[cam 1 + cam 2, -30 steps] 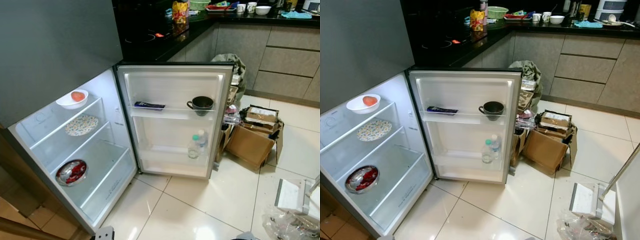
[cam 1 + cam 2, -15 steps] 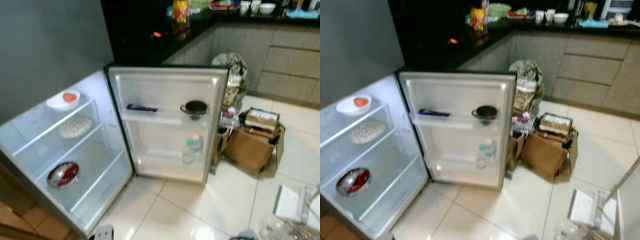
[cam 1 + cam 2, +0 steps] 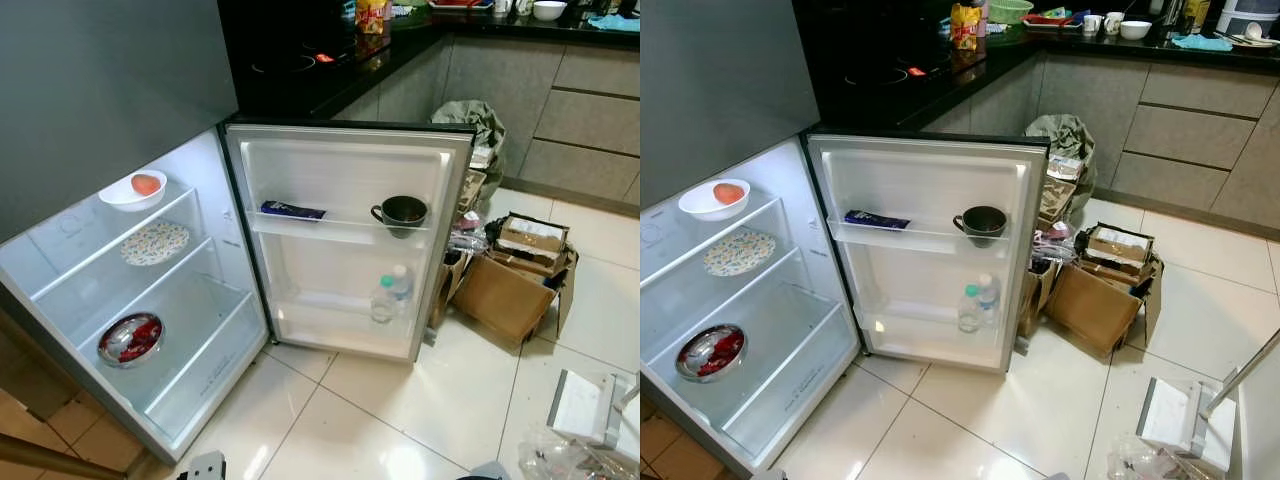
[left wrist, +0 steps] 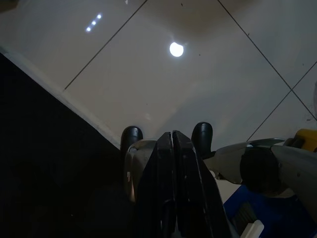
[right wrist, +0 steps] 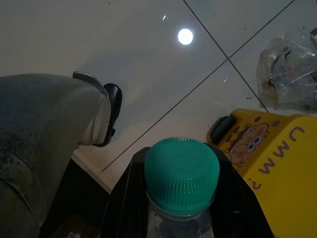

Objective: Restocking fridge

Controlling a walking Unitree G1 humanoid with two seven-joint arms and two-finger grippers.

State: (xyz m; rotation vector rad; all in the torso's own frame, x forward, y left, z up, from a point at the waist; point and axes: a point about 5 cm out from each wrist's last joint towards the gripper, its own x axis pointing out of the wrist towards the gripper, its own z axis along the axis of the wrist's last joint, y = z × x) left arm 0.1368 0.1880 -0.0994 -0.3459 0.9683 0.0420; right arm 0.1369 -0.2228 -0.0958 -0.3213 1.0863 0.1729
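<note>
The right gripper (image 5: pixel 181 208) is clamping a clear bottle (image 5: pixel 181 220) with a green cap (image 5: pixel 182 176) between its black fingers, hanging low over the white tiled floor (image 5: pixel 124 59) beside a yellow box (image 5: pixel 277 163). The left gripper (image 4: pixel 172 188) is hanging over the same floor with its fingers pressed together and gripping nothing. Ahead, the fridge (image 3: pixel 190 330) is standing open, its door (image 3: pixel 345 240) carrying a dark cup (image 3: pixel 403 212), a blue packet (image 3: pixel 292 211) and two bottles (image 3: pixel 390 295), while a white bowl (image 3: pixel 132 190), a patterned plate (image 3: pixel 155 243) and a steel dish (image 3: pixel 130 340) are sitting on the shelves.
</note>
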